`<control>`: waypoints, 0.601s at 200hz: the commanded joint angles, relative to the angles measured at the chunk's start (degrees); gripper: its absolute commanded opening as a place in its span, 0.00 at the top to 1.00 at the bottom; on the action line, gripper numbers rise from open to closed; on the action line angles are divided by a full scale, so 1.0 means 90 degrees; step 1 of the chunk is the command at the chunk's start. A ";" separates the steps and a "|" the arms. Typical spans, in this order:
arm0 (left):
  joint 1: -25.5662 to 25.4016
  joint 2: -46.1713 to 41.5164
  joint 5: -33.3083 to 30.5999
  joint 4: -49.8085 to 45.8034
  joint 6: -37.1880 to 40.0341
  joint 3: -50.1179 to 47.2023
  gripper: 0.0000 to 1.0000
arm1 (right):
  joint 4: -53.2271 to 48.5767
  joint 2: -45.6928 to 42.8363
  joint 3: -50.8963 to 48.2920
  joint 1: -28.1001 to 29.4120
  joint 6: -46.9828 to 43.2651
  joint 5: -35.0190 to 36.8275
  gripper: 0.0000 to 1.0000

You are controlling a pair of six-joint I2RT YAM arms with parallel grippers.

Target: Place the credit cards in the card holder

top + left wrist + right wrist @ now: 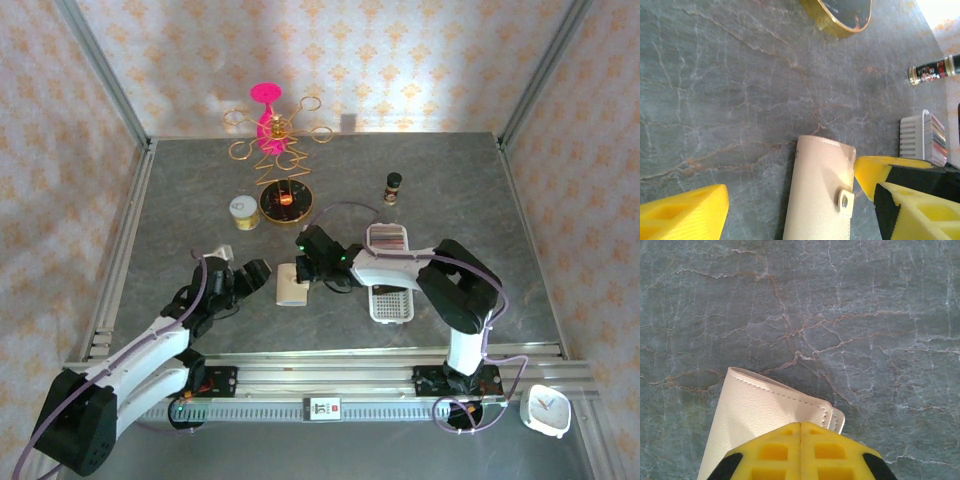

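The grey, veined, stone-look table (450, 200) carried everything. In the overhead view the long white tray (390, 305) lay right of centre, its middle hidden under the right arm. Its ribbed near end showed below the arm. The credit cards (939, 142) stood on edge at the tray's far end. In the left wrist view, at the right border, they showed only as thin striped edges, too small to tell apart and partly cut off.

The card holder (817, 195) lay flat on the table just left of the overhead frame's centre, between the two arms' tips. It was closed, beige and leather-like, with stitched edges, rounded corners and a tab fastened by a round snap (844, 201). Its lower end ran off the bottom of both wrist views.

The left gripper (802, 210) had its yellow ribbed fingers spread wide. One sat at each lower corner of its view, with the holder between them and untouched.

The right gripper (801, 432) had its fingers pressed together with no gap, covering the holder's near corner. Whether they touched the leather could not be told.

A small dark bottle (935, 70) lay at the upper right.
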 commanded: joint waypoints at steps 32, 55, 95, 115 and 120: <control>-0.0334 0.0329 -0.0007 0.0493 -0.0170 -0.0212 0.25 | 0.0099 0.0245 -0.0298 0.0039 0.0182 0.0348 1.00; -0.0477 0.0459 0.0057 0.0825 -0.0314 -0.0337 0.26 | 0.0193 0.0263 -0.0478 0.0036 0.0247 0.0362 1.00; -0.0713 0.0764 0.0242 0.1451 -0.0556 -0.0469 0.33 | 0.0262 0.0259 -0.0627 0.0040 0.0329 0.0387 1.00; -0.0820 0.0951 0.0268 0.1762 -0.0708 -0.0511 0.41 | 0.0272 0.0254 -0.0642 0.0040 0.0336 0.0397 1.00; -0.0857 0.1014 0.0271 0.1838 -0.0741 -0.0519 0.42 | 0.0273 0.0251 -0.0642 0.0032 0.0329 0.0396 1.00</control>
